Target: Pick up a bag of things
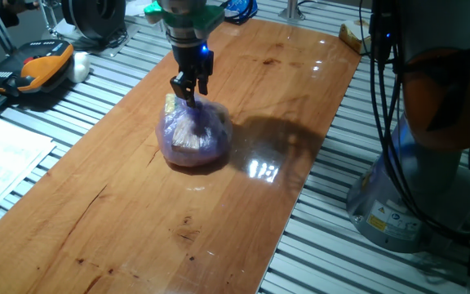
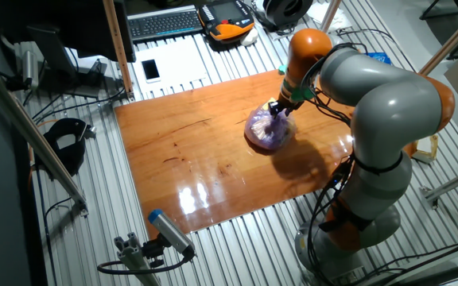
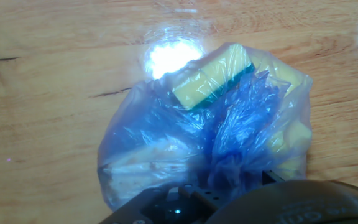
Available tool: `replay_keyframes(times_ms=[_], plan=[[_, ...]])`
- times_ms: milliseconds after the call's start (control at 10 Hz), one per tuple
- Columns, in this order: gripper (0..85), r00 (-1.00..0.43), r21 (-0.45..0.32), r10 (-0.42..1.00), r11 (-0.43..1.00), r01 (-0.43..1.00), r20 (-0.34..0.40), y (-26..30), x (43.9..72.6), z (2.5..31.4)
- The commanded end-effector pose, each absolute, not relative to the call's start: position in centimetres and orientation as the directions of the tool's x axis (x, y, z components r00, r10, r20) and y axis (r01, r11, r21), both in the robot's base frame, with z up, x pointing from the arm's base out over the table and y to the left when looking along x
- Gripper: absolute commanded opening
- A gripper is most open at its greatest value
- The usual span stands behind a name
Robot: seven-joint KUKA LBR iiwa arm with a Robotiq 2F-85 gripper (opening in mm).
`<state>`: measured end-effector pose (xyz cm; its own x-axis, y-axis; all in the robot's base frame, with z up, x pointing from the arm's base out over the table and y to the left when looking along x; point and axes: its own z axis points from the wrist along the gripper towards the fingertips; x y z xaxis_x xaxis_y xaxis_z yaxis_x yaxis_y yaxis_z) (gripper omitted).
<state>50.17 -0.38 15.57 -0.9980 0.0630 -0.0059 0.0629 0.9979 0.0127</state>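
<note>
While my grey-and-orange arm [image 2: 388, 111] bends over the right side of the wooden tabletop [image 1: 121, 229], I reach straight down from above. That varnished board lies on a slatted metal bench [image 2: 110, 214], with glare patches on the wood near the front edge in the other fixed view. Resting on the wood, the bag of things [image 1: 194, 135] sits toward the far half of the board, nearer its right edge than its left in the other fixed view, well clear of every corner. It is a translucent purple plastic sack, roundish, its film gathered into a twist at the top. Through the film, the hand view shows a yellow sponge with a green layer [image 3: 211, 81] near the top and paler tan items lower down. My gripper [image 1: 189, 86] sits right at that gathered top, and my dark fingers [image 1: 178, 85] are open at the twisted plastic in one fixed view. The bag's underside appears to touch the board. Beyond the far edge lie a keyboard [image 2: 164, 22] and an orange-and-black handheld unit [image 1: 43, 67].
</note>
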Motion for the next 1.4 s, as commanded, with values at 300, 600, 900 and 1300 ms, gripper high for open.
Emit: replay_keyframes(times_ms=[300,600,900,1300], plan=[[51.0,-0.997,0.011,0.072,0.997,0.071,-0.009,-0.4,50.4,15.1],[51.0,-0.997,0.011,0.081,0.997,0.081,0.000,-0.4,50.5,15.0],[51.0,-0.996,0.004,0.085,0.996,0.085,0.002,-0.4,50.5,14.8],[51.0,-0.996,0.006,0.087,0.996,0.087,-0.001,-0.4,50.7,14.0]])
